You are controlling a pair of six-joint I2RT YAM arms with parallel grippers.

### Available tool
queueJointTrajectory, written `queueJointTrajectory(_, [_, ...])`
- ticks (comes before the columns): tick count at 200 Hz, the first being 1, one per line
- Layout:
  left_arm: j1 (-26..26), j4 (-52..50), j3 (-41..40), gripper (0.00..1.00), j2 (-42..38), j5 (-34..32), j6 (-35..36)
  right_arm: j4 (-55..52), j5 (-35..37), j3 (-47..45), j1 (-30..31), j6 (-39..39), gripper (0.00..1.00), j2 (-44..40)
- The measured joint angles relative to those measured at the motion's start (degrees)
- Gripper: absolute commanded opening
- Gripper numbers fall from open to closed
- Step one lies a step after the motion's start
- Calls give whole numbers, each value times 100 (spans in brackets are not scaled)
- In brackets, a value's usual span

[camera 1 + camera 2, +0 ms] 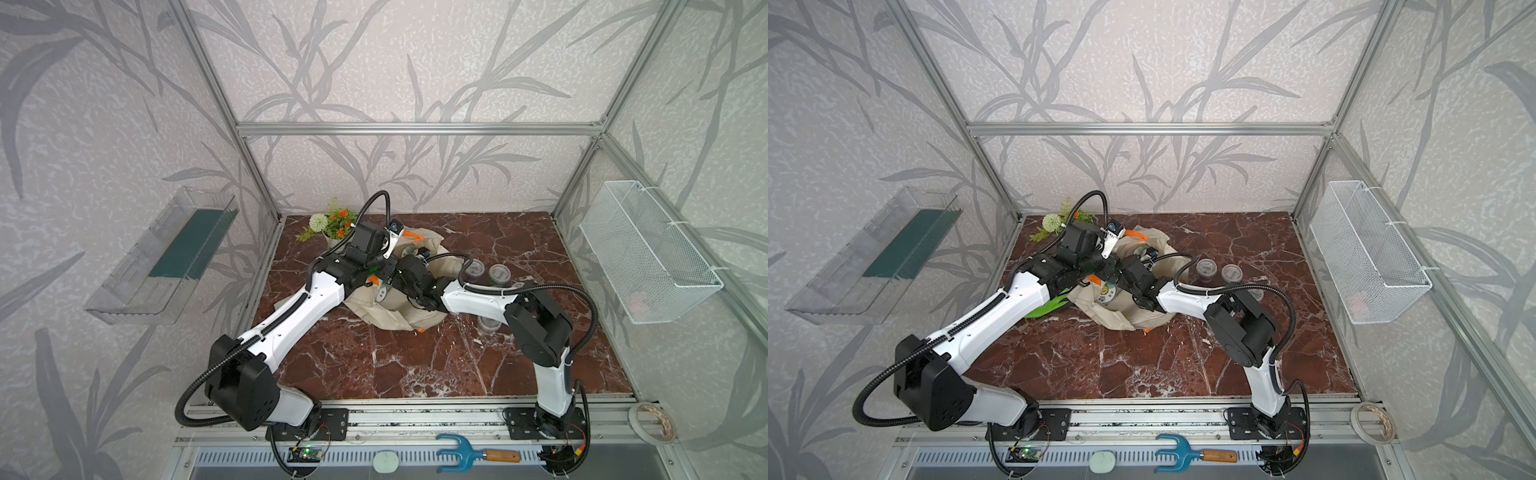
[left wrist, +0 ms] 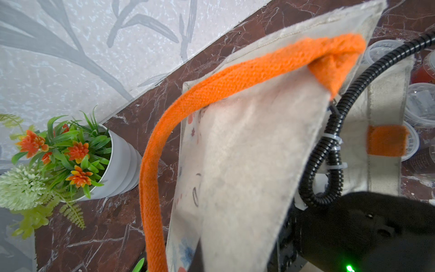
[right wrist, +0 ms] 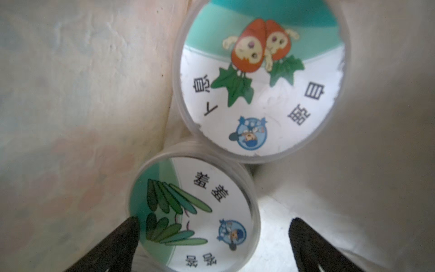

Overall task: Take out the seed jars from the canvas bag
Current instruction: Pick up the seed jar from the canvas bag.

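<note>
**Top views.** Canvas bag (image 1: 395, 318): slumped on the worktop (image 1: 415, 365), left of middle, nearer the far edge. Clear seed jars (image 1: 498, 274): at least three stand out on the worktop, between the bag and the right edge. Both arms reach into the bag's mouth, and their fingertips are hidden here.

**Left wrist view.** The bag's cloth and orange strap (image 2: 211, 82) are raised close to the lens. Left gripper (image 2: 196, 256): closed, apparently pinching the bag's rim; only a dark sliver shows. Flower pot (image 2: 120, 164): far left corner.

**Right wrist view.** Inside the bag, the leaf-lid jar (image 3: 193, 212) touches the fruit-lid jar (image 3: 259, 77).

- **Right gripper** (image 3: 214, 233): spread wide, bracketing the leaf-lid jar and gripping nothing.
- **Handling, judged:** the jars are light, rigid, smooth plastic and likely slippery. Grip across the side wall, under the lid. The bag is soft and would collapse if released.
</note>
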Motion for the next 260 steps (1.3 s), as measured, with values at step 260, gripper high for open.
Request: queueJointTrajectory(260, [4, 229, -323, 0, -341, 243, 92, -352, -48, 348, -39, 166, 99, 127])
